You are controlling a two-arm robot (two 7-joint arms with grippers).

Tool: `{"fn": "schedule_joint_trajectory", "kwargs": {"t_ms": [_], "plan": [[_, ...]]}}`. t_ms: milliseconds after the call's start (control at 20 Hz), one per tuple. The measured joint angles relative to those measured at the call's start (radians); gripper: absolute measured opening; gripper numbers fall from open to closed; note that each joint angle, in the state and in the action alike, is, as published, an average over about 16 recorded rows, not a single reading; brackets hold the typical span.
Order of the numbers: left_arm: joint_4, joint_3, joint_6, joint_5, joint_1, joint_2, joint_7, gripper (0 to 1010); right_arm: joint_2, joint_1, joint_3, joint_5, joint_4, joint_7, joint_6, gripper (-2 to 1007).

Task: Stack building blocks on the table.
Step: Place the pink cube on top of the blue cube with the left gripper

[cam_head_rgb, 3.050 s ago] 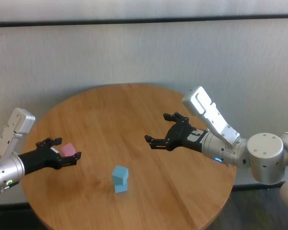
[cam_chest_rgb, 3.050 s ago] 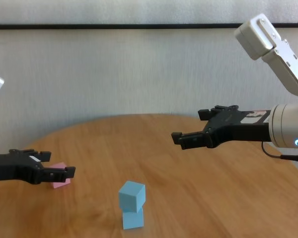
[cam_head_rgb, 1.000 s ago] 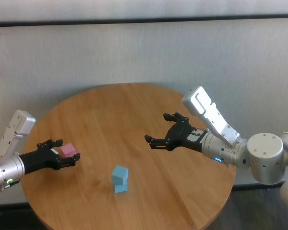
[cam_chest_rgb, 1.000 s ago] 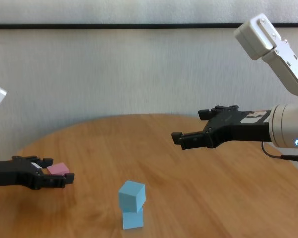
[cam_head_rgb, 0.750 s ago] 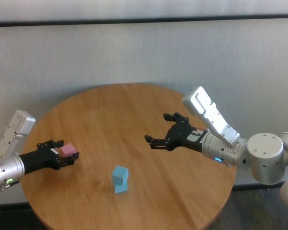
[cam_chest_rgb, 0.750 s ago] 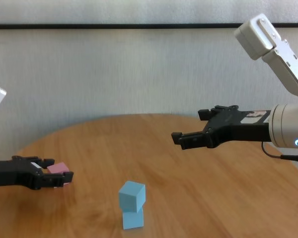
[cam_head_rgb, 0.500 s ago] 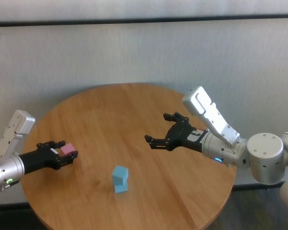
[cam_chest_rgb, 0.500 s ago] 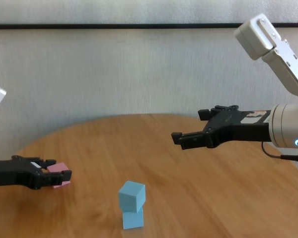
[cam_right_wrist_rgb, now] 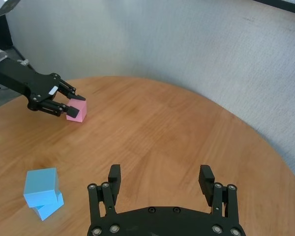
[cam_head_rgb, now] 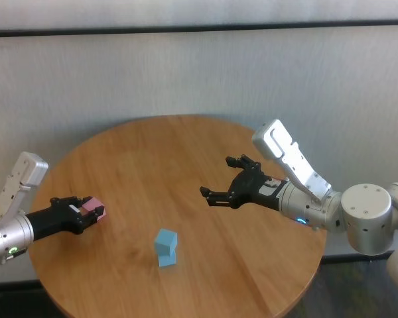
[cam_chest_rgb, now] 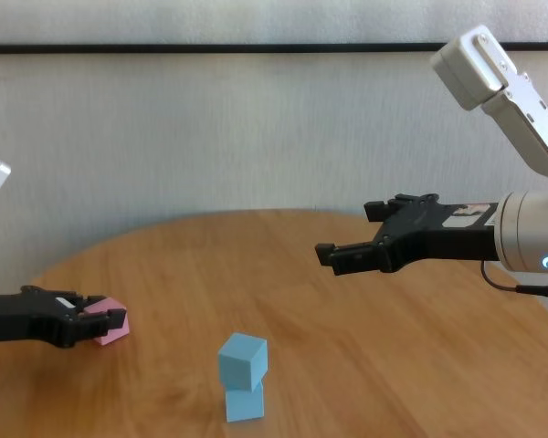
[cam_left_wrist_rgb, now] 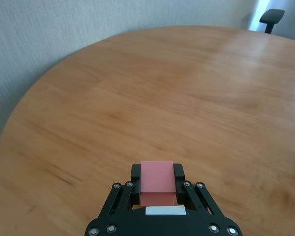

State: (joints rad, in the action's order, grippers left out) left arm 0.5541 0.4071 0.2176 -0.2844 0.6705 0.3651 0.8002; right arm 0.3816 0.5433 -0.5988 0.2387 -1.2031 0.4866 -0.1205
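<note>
A pink cube (cam_head_rgb: 93,207) sits on the round wooden table (cam_head_rgb: 186,152) near its left edge. My left gripper (cam_head_rgb: 91,212) is shut on it, fingers against both sides, as the left wrist view (cam_left_wrist_rgb: 156,178) shows. It also shows in the chest view (cam_chest_rgb: 112,328). Two light blue cubes are stacked at the front middle, the top one (cam_head_rgb: 164,241) turned askew on the lower one (cam_head_rgb: 167,259). My right gripper (cam_head_rgb: 217,176) hangs open and empty above the table, right of the stack and apart from it.
A grey wall runs close behind the table. The table's left edge lies just behind my left gripper. An office chair (cam_left_wrist_rgb: 270,17) stands beyond the right edge. Bare wood lies between the pink cube and the blue stack (cam_chest_rgb: 244,379).
My left gripper's fingers have closed in on the pink cube, from spread around it to tight against its sides. The right arm and the blue stack have not moved.
</note>
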Motion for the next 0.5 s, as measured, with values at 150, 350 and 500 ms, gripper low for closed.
{"fn": "schedule_joint_trajectory", "kwargs": {"t_ms": [150, 350, 500], "plan": [[0.026, -0.007, -0.002, -0.006, -0.009, 0.004, 0.002, 403, 0.0, 0.0, 0.0, 0.0, 0.0, 0.0, 0.0, 1001], [0.078, -0.017, -0.008, -0.021, -0.024, 0.014, 0.017, 394, 0.0, 0.0, 0.0, 0.0, 0.0, 0.0, 0.0, 1001], [0.124, -0.023, -0.013, -0.036, -0.034, 0.025, 0.042, 394, 0.0, 0.0, 0.0, 0.0, 0.0, 0.0, 0.0, 1001]]}}
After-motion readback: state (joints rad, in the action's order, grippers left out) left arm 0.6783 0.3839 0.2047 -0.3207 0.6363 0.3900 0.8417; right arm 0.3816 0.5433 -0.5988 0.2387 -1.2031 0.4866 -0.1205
